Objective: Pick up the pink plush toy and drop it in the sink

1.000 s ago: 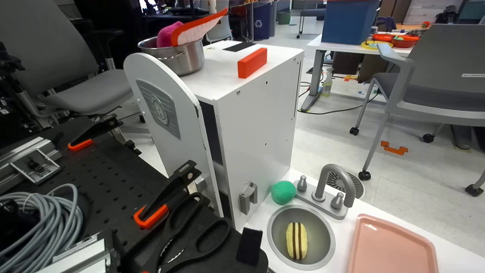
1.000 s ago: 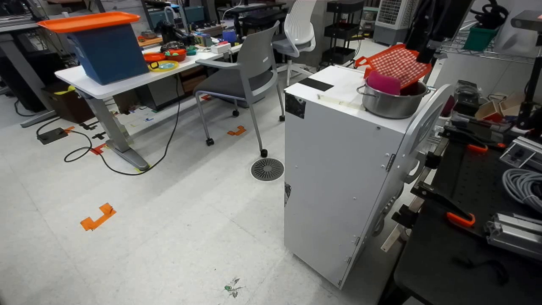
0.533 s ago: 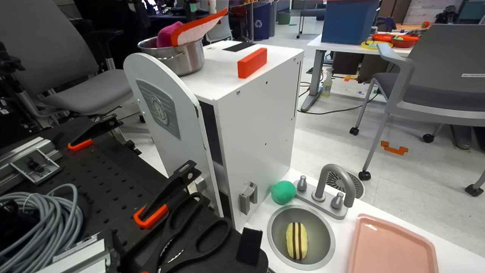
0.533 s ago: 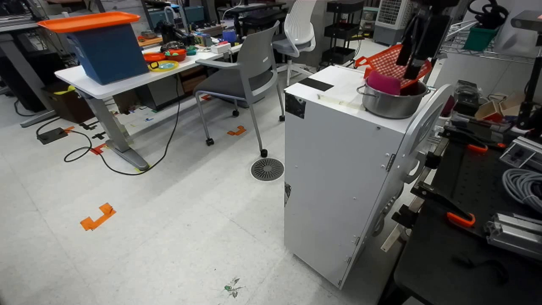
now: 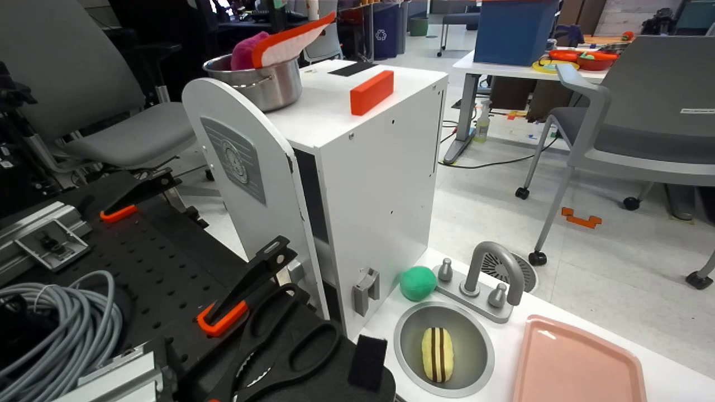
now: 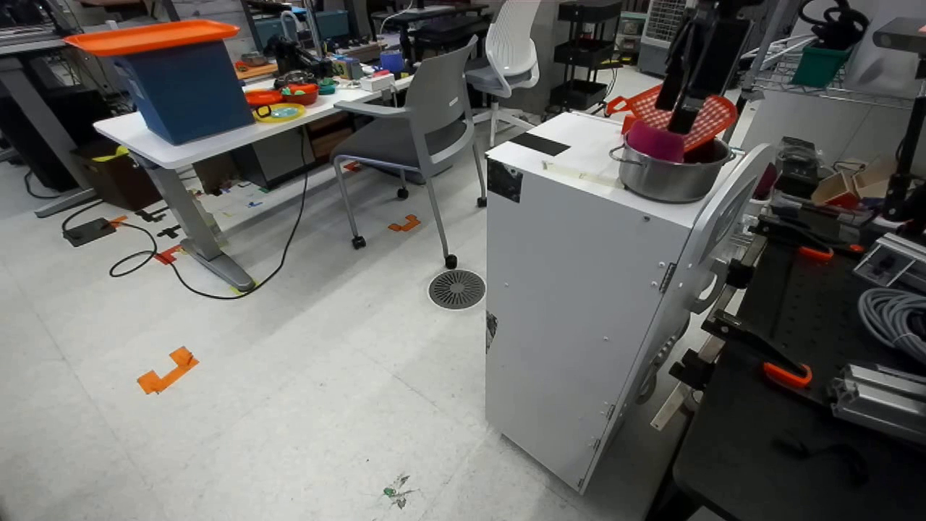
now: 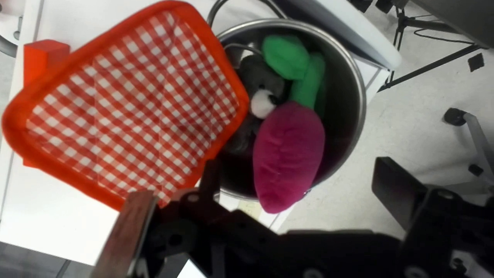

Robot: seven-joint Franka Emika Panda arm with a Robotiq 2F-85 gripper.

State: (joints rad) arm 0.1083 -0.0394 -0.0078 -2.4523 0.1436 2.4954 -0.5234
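The pink plush toy (image 7: 287, 154) rests in the steel pot (image 6: 665, 181), its near end poking over the rim. In an exterior view the toy (image 5: 246, 51) leans against the red-checked, orange-rimmed piece. My gripper (image 7: 296, 168) is open and empty; in the wrist view its fingers stand wide apart on either side of the toy's lower end. In an exterior view the gripper (image 6: 674, 116) hangs just above the pot, in front of the checked piece. The sink (image 5: 469, 343), a round grey basin with an arched faucet (image 5: 491, 251), holds a yellow striped toy (image 5: 437, 354).
The checked piece (image 7: 135, 104) leans out of the pot beside one finger. A grey plush (image 7: 260, 83) and a green thing (image 7: 287, 58) lie in the pot. An orange block (image 5: 372, 92) stands on the white cabinet (image 5: 380, 178). A green ball (image 5: 418, 283) and pink tray (image 5: 581, 363) flank the sink.
My gripper has come down and to the left in an exterior view, from the upper right to just over the pot. The toy, pot and checked piece have not moved.
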